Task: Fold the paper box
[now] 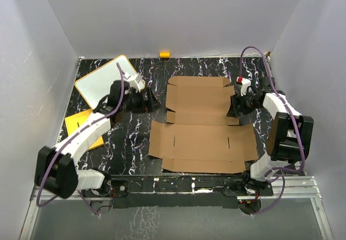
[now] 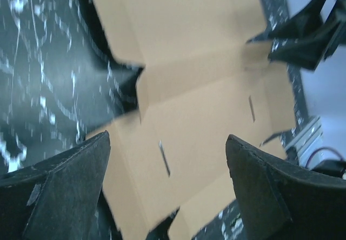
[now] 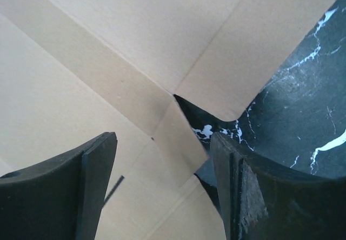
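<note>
The paper box (image 1: 203,126) lies as a flat brown cardboard sheet in the middle of the black marbled table, its flaps spread out. My left gripper (image 1: 152,101) hovers just off the sheet's left edge, by a notch. In the left wrist view my left gripper (image 2: 167,140) is open, with the sheet (image 2: 189,88) spread beyond it and nothing between its fingers. My right gripper (image 1: 234,108) is at the sheet's right edge. In the right wrist view my right gripper (image 3: 162,137) is open over a small corner tab (image 3: 181,142) of the box (image 3: 81,61).
A white board with an orange rim (image 1: 105,80) lies at the back left, and a flat orange-yellow sheet (image 1: 78,124) lies under the left arm. A small yellow block (image 1: 164,54) rests against the back wall. Grey walls close in three sides.
</note>
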Controlling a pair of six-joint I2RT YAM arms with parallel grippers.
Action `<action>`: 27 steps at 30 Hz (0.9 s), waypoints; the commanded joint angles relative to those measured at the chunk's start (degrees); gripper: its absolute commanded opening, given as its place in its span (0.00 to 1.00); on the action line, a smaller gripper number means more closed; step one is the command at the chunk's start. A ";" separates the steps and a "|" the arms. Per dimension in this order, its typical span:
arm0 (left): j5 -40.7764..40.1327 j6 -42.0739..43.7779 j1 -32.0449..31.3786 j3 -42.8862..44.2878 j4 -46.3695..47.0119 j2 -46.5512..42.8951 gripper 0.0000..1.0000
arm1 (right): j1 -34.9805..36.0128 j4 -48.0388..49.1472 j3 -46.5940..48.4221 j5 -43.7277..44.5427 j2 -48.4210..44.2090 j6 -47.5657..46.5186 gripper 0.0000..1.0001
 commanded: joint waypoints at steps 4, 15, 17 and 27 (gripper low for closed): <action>9.44 -7.01 3.68 12.97 14.68 20.47 0.85 | -4.31 6.05 1.84 -18.36 -4.35 9.41 0.76; 4.30 -0.90 5.90 40.02 -2.09 48.62 0.74 | -7.63 10.33 -2.51 -27.06 -4.00 11.62 0.76; 5.73 -0.66 5.91 42.99 -2.69 51.82 0.73 | -7.63 10.36 -2.51 -27.35 -3.64 11.70 0.76; 12.97 -6.03 3.74 42.48 8.65 56.72 0.48 | -7.63 10.06 -2.23 -28.29 -2.70 11.71 0.75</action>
